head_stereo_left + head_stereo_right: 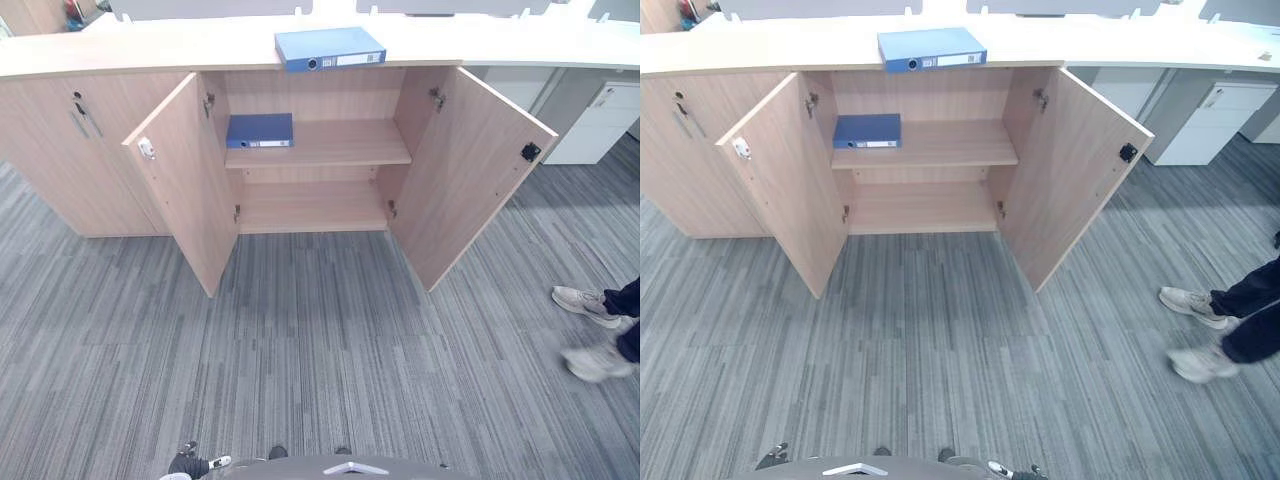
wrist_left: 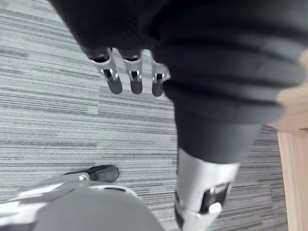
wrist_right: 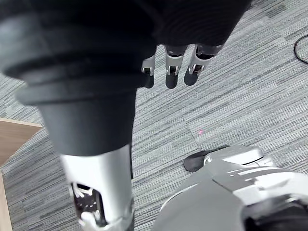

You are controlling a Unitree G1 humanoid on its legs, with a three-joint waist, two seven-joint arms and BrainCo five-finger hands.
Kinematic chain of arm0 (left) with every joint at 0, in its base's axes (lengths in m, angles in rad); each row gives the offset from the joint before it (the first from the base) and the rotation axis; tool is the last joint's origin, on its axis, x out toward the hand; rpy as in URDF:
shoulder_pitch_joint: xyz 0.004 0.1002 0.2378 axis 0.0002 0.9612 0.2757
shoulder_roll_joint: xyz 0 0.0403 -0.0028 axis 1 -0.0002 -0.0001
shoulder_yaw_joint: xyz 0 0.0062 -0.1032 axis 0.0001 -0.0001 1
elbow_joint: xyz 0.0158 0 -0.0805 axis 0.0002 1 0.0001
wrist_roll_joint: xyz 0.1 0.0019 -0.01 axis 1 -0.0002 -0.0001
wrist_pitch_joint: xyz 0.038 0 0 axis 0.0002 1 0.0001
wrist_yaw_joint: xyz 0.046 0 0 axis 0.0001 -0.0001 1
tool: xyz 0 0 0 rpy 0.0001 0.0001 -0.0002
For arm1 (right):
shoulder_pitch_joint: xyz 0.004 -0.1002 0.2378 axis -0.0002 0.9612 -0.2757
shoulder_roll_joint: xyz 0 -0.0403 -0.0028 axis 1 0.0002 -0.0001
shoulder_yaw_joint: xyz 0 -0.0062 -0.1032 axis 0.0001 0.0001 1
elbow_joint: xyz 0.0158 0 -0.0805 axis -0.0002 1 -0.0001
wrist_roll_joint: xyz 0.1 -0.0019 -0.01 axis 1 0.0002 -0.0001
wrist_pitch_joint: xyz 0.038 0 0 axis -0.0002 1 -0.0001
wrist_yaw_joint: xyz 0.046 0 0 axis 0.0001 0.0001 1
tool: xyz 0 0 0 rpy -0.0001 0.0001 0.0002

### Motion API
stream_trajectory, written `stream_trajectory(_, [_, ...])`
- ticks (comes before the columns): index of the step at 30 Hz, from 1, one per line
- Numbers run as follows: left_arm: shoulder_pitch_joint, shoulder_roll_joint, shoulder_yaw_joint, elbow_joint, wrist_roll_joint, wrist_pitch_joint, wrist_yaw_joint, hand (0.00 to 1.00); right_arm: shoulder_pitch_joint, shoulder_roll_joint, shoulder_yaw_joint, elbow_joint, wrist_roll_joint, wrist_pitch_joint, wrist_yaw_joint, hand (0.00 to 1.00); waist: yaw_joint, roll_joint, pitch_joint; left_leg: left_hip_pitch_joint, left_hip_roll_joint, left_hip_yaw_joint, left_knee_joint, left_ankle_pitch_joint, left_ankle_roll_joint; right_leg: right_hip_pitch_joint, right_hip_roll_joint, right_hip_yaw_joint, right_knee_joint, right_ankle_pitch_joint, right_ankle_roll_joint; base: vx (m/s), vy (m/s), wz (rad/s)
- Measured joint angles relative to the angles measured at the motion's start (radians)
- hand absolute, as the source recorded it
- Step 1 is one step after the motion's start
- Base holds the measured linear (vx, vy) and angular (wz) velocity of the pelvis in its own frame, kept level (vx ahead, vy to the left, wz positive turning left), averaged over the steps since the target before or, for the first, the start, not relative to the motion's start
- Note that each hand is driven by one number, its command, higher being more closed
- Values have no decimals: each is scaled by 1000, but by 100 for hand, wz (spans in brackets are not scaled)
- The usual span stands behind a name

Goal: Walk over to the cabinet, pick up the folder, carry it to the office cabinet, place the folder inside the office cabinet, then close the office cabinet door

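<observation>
The left hand hung at the robot's side with its fingers straight and loosely spread, nothing between them and nothing touching their dark tips; past the tips lay only the grey striped carpet. The right hand hung the same way, its fingers relaxed and extended side by side, empty, with carpet beyond their tips as well. Neither hand held the folder. The light blue folder lay flat on the pale counter top, directly above the open compartment, well apart from the fingers of both hands and far ahead of them across a broad stretch of carpet. Under it the office cabinet stood with both doors swung wide: the left door angled out toward the robot's left, the right door angled out toward its right. On the upper shelf, pushed to the left end, lay a dark blue folder, flat, its spine facing outward; the lower shelf sat beneath it. All of this was equally remote from the fingertips, which touched nothing. Off beyond the right hand's side, a person's pale shoes and dark trouser legs stood on the carpet, clear of the right door, and a white drawer unit sat further back past the cabinet's right end.
</observation>
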Motion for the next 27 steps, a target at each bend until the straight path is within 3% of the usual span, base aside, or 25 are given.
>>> stream_trajectory(11, [-17, -6, -1, 13, 0, -1, 0, 0, -41, 2, -26, -1, -2, 0, 0, 0, -3, 12, 32, 31, 5, 24, -8, -3, -8, 27, 5, 3, -9, 4, 1, -35, -26, -3])
stream_trajectory(27, [-20, 0, -12, 19, 1, -3, 0, 0, -46, 2, -24, 0, -3, 2, -1, 0, 2, 6, 36, 22, 12, 98, -10, -18, -10, 22, 14, 65, -71, 40, 5, -30, -27, -14])
